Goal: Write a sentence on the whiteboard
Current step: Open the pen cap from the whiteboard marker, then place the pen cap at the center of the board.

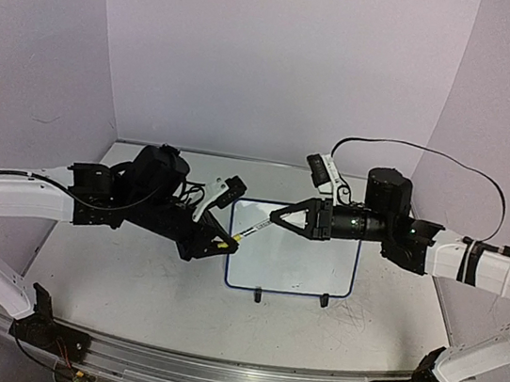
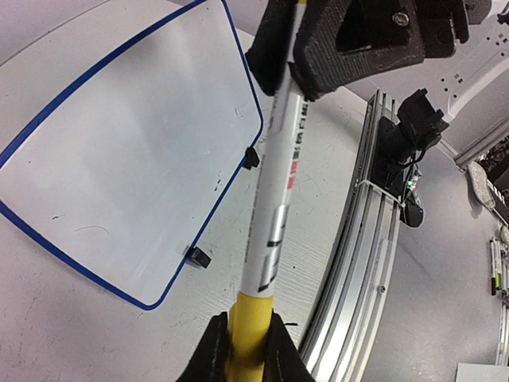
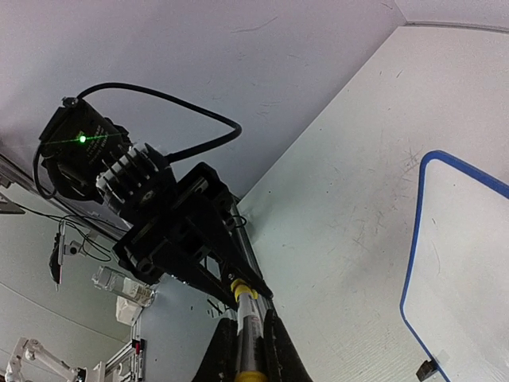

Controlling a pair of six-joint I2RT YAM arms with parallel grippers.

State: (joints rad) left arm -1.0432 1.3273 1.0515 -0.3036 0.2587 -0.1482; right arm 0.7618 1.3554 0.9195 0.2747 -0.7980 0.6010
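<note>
While both jaws clamp marker (image 1: 251, 231), over whiteboard (image 1: 312, 256), left edge

A whiteboard (image 1: 302, 259) lies flat on the bench (image 1: 129, 278), right of centre, its two black feet at the near edge. Over its left edge a marker (image 1: 251, 231) spans between the left fingers (image 1: 219, 243), closed on its yellow end, and the right fingers (image 1: 282, 218), closed on the other end.

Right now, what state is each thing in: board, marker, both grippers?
whiteboard: lying flat, no writing visible
marker: held off the table between both arms, yellow cap on
left gripper: jaws shut on the yellow cap
right gripper: jaws shut on the marker's barrel
</note>
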